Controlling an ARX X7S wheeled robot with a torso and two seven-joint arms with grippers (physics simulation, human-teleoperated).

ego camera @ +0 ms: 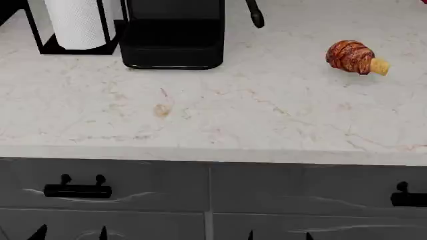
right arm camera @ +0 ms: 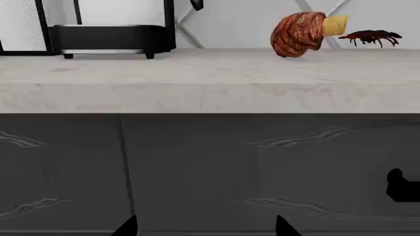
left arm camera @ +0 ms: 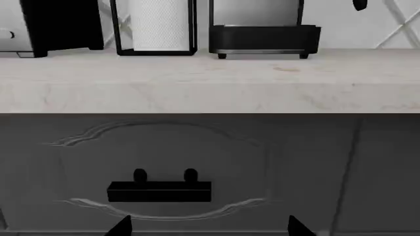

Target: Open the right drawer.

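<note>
The right drawer point(ego camera: 313, 192) is the wide dark grey front with pale wavy streaks under the counter, and it is shut. Its black bar handle point(ego camera: 408, 198) is cut off by the head view's right edge. In the right wrist view the drawer front point(right arm camera: 262, 167) fills the lower part, with its handle point(right arm camera: 402, 188) at the edge. My right gripper point(right arm camera: 205, 227) is open and empty, facing the drawer front well to the left of the handle; its tips also show in the head view point(ego camera: 279, 236). My left gripper point(left arm camera: 210, 228) is open and empty, facing the narrower left drawer point(left arm camera: 164, 167).
The left drawer's handle point(ego camera: 78, 190) sits left of the seam between the fronts. On the marble counter point(ego camera: 220, 115) stand a paper towel roll point(ego camera: 79, 22) and a black appliance point(ego camera: 173, 35). A brown drumstick-like item point(ego camera: 353, 57) lies at the right. More drawer fronts lie below.
</note>
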